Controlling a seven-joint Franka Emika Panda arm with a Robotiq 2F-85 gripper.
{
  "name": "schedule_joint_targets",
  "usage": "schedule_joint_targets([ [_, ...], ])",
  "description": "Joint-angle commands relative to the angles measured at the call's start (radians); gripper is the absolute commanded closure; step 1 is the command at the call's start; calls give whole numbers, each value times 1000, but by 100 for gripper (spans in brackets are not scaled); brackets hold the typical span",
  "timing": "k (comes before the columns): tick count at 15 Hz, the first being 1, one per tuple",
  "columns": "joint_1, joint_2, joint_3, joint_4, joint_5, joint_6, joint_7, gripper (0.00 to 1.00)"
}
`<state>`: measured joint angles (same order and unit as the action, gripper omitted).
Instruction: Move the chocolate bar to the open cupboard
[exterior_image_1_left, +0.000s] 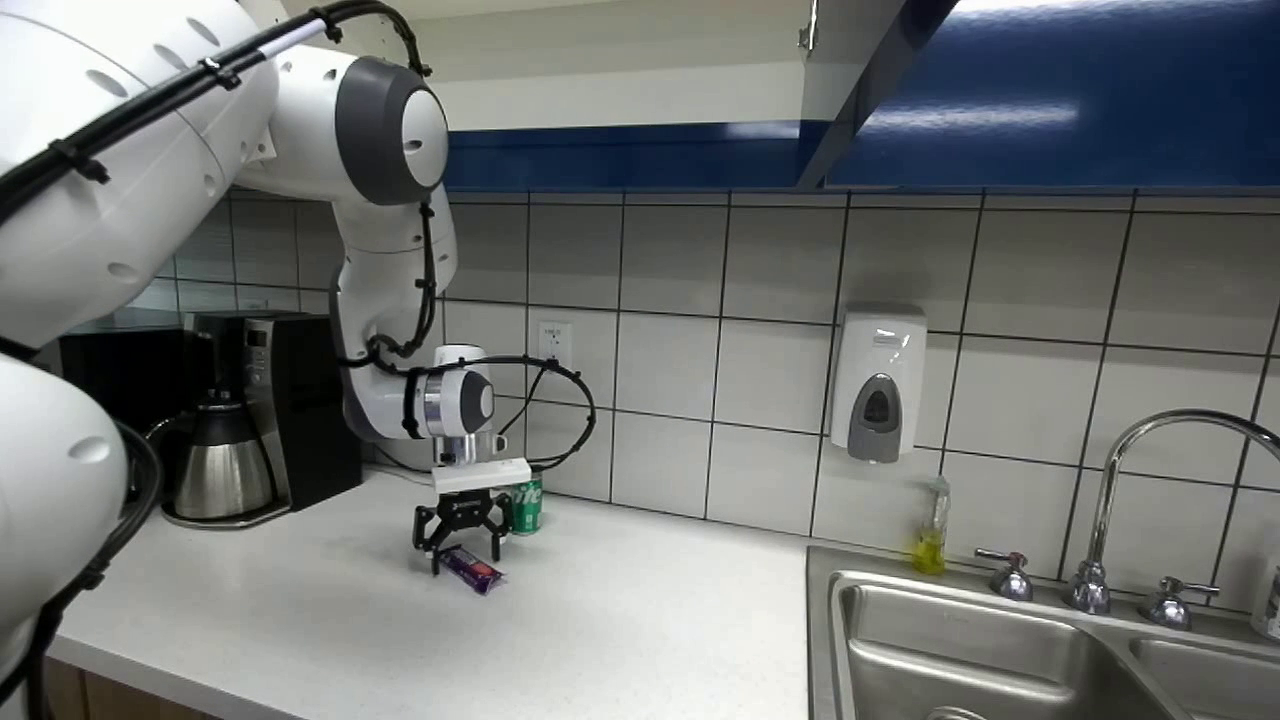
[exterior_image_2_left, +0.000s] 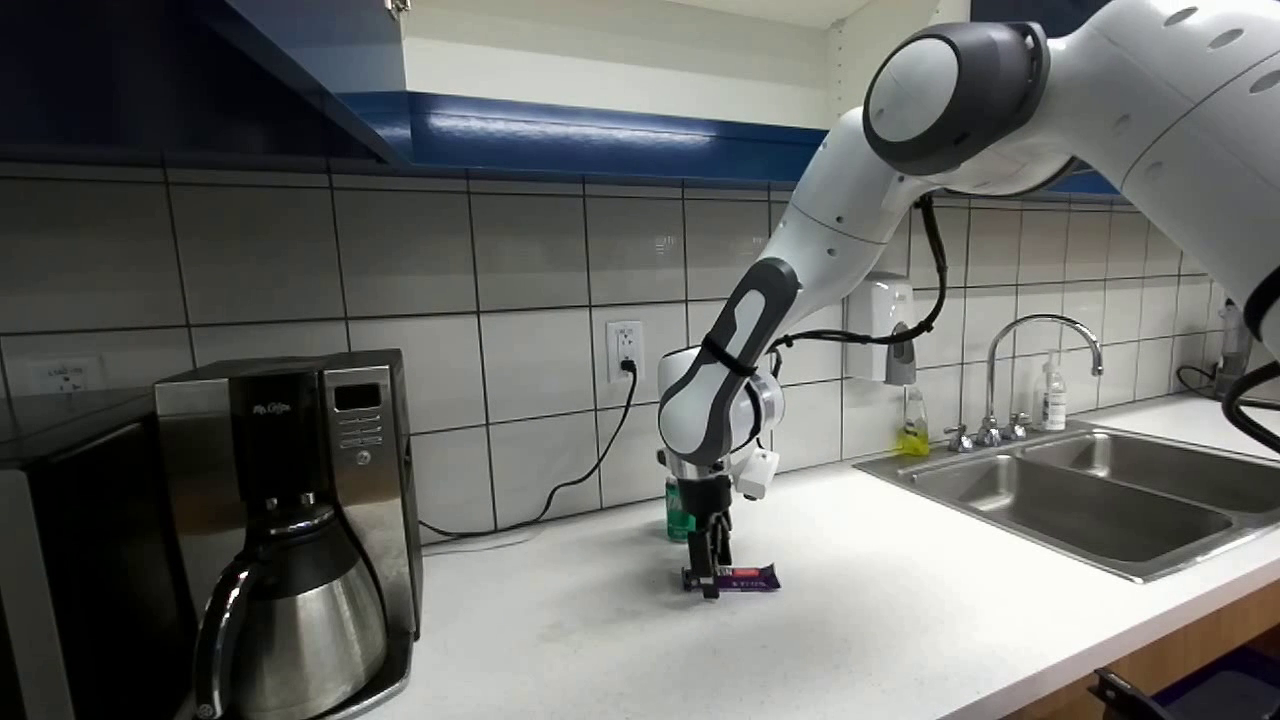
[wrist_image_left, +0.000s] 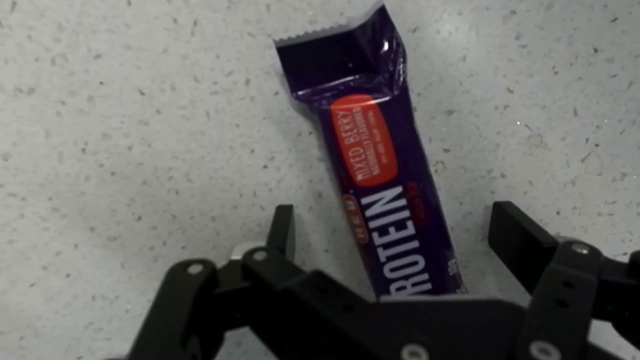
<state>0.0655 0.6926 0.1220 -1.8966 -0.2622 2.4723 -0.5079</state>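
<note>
Pincer (wrist_image_left: 393, 216) parted and gripping nothing, a white robot arm (exterior_image_2_left: 830, 220) arches past the open cupboard (exterior_image_1_left: 620, 95) in both exterior views, its elbow high and its wrist (exterior_image_1_left: 458, 402) turned straight down above the desk (exterior_image_1_left: 640, 620). On that surface the protein bar (wrist_image_left: 372, 165) lies flat between the fingers (wrist_image_left: 520, 240), purple-wrapped and slightly slanted, with a gap on either side; its lower end in the wrist view is hidden behind the pincer. It is probably light and fairly firm, a dense core in slick film, apt to slide from a loose hold and to dent under a hard one. Best purchase looks to be the filled middle around the white lettering (wrist_image_left: 397, 240), squeezed across the narrow width. The crimped end (wrist_image_left: 327, 60), thin and folded, would likely crumple without bearing the weight. Whether the fingers quite touch the desk cannot be told.
</note>
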Motion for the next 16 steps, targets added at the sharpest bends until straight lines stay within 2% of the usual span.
schedule_joint_targets([
  [1, -27, 15, 23, 32, -5, -6, -55, 0],
  [3, -26, 18, 24, 36, -6, -6, -66, 0],
  [4, -26, 19, 24, 38, -4, -8, -69, 25],
  [6, -24, 21, 23, 39, -6, -11, -72, 34],
  [12, -19, 22, 19, 58, -5, -23, -77, 81],
  [13, -17, 23, 17, 61, -5, -28, -74, 84],
  [16, -7, 23, 8, 64, -6, -39, -49, 84],
])
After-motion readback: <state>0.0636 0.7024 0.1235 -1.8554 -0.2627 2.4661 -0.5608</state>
